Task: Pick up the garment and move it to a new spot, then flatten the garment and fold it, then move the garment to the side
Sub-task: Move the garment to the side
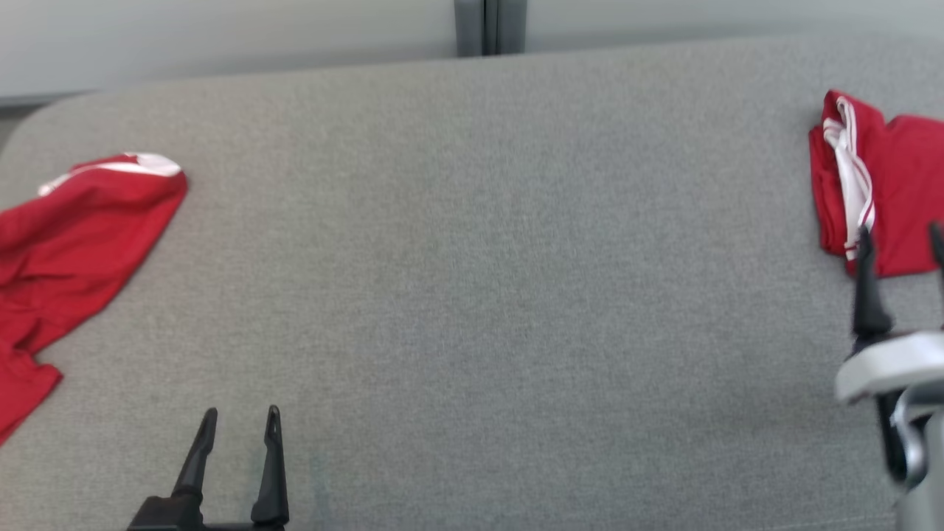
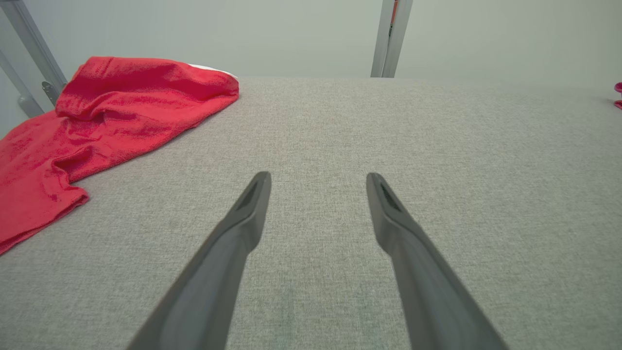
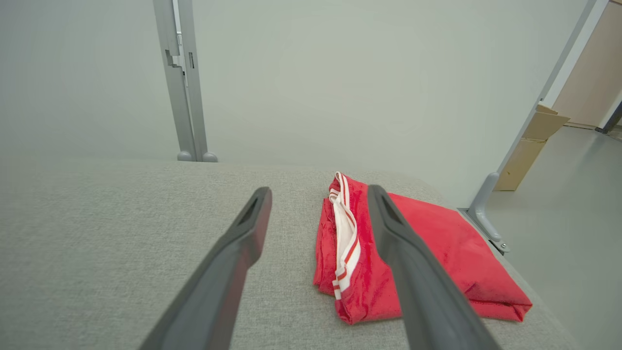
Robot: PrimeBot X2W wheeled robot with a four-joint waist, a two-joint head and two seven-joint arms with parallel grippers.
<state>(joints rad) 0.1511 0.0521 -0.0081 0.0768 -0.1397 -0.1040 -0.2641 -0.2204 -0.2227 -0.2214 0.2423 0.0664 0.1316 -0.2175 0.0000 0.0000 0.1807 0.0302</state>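
Two cropped: folded garment right, crumpled garment left | left claw wide | right claw wide

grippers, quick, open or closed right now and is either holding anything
left gripper: open, holding nothing
right gripper: open, holding nothing; the folded red garment lies free by its fingers

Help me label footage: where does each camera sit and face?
Head view: on the head, looking down at the grey surface; both open jaws show.
Left wrist view: left wrist, along its jaws toward the crumpled red garment.
Right wrist view: right wrist, along its jaws at the folded red garment.
Shared: head view sees both garments.
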